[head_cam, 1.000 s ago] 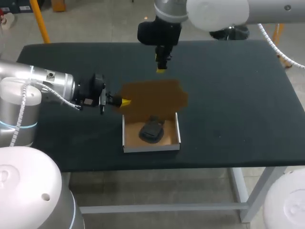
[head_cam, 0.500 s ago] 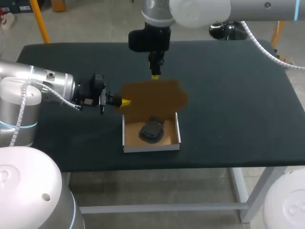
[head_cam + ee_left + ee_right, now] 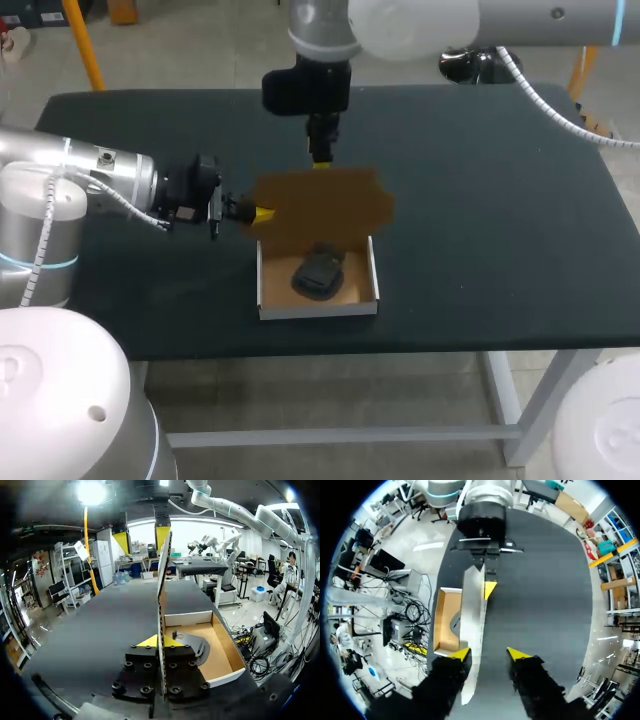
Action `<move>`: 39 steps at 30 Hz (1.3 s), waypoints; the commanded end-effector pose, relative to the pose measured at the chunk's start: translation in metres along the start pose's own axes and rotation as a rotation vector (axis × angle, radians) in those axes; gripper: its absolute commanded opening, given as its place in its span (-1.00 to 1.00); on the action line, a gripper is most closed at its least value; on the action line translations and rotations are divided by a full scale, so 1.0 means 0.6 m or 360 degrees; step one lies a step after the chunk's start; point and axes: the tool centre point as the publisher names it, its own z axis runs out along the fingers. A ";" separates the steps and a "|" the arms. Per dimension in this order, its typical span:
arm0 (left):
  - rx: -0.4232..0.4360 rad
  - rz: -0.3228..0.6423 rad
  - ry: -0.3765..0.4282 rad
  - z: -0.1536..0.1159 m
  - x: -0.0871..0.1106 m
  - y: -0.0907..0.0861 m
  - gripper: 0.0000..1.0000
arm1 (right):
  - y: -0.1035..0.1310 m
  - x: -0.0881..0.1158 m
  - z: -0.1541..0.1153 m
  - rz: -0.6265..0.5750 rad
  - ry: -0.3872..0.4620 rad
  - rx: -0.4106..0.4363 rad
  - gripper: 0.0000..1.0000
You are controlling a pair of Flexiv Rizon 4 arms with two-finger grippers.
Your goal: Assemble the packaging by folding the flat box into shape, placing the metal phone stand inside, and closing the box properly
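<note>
Lid (image 3: 320, 205) raised, pinched in left jaws; right jaws open above it

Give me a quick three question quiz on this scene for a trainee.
1. True or false: the phone stand lies inside the box.
2. Which gripper is shut on the lid? A left, B right, C neither.
3. Fill in: the fingers of the right gripper above the lid are ___ (open or shut).
Key: 1 true. 2 A, the left gripper. 3 open.
</note>
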 end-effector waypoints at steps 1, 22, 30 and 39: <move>0.0001 0.0001 -0.0001 0.001 0.002 0.002 -1.00 | 0.001 0.013 0.004 -0.0003 -0.0012 0.0001 -0.04; 0.0001 0.0001 -0.0001 0.001 0.002 0.002 -1.00 | 0.004 0.039 0.030 0.0006 0.0007 0.0002 0.04; 0.0001 0.0001 -0.0001 0.001 0.002 0.002 -1.00 | 0.005 0.040 0.042 0.0009 0.0021 0.0004 0.15; 0.0001 0.0001 -0.0001 0.001 0.002 0.002 -1.00 | 0.009 0.038 0.049 0.0005 0.0030 0.0011 0.30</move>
